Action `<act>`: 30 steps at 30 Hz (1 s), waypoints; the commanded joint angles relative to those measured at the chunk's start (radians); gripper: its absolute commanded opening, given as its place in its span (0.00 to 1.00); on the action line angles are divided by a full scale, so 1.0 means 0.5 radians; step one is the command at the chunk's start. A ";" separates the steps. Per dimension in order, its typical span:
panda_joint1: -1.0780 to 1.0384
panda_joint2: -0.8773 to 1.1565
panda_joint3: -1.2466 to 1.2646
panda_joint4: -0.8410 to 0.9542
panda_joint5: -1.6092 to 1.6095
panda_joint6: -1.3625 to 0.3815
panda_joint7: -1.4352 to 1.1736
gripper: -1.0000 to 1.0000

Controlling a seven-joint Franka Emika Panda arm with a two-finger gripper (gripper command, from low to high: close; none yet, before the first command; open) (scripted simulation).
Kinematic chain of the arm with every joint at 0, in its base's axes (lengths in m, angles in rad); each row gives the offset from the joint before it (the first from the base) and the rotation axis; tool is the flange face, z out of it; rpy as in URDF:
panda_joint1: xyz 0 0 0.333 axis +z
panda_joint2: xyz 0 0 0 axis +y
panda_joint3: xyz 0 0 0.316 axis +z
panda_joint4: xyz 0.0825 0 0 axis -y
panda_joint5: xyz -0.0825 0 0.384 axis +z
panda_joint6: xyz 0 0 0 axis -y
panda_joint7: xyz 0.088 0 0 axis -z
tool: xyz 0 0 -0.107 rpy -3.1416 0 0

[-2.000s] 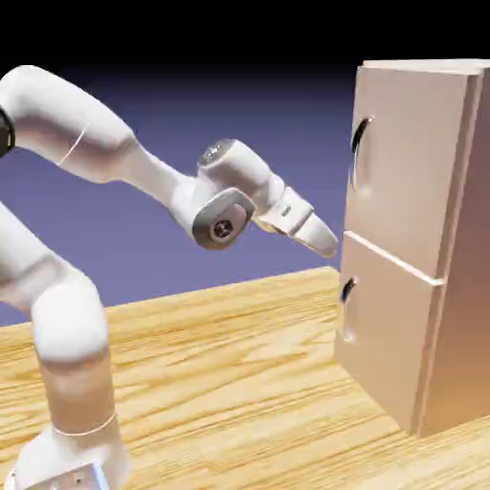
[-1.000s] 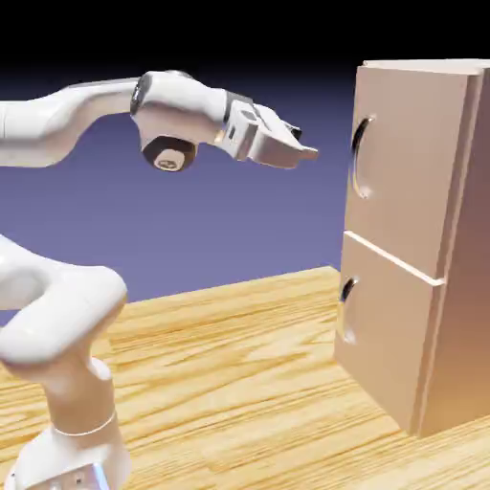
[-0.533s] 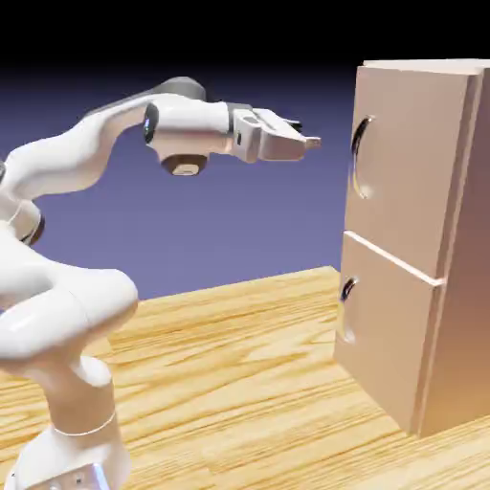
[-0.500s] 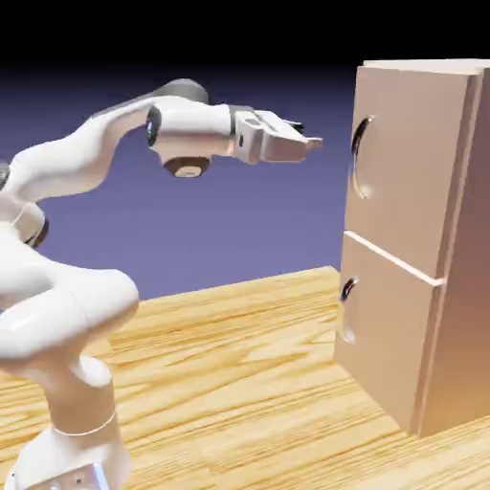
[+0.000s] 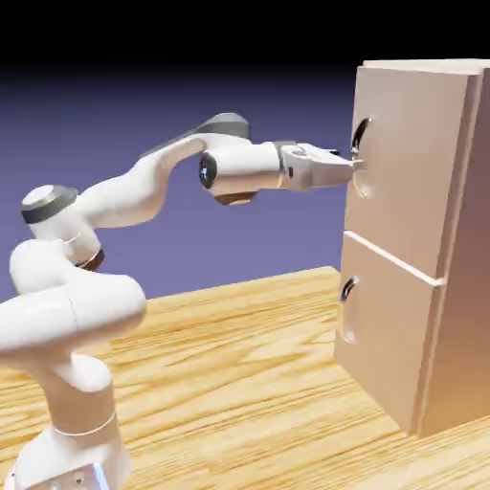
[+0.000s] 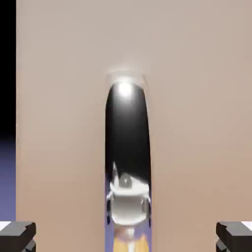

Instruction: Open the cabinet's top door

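Handle (image 6: 126,133) between my parted fingers (image 6: 17,236) looks slick and rigid; I'd pinch mid-curve, pulling the door (image 5: 412,163) ahead steadily.

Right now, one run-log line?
gripper: at upper handle, fingers apart astride it, no grip seen | top door: closed

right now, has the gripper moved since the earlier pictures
Yes, in the exterior view the gripper has moved right, up to the top door's handle; before, a gap separated them.
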 commanded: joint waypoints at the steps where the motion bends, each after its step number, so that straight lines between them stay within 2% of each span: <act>1: 0.000 0.000 0.000 0.000 0.000 0.000 0.000 0.00; 16: 0.216 0.209 -0.437 -0.722 0.015 -1.305 -0.603 0.00; 23: 0.103 0.417 -0.667 -0.854 -0.195 -1.914 -0.818 0.00; 30: -0.136 0.713 -0.844 -0.841 -0.496 -2.523 -1.055 0.00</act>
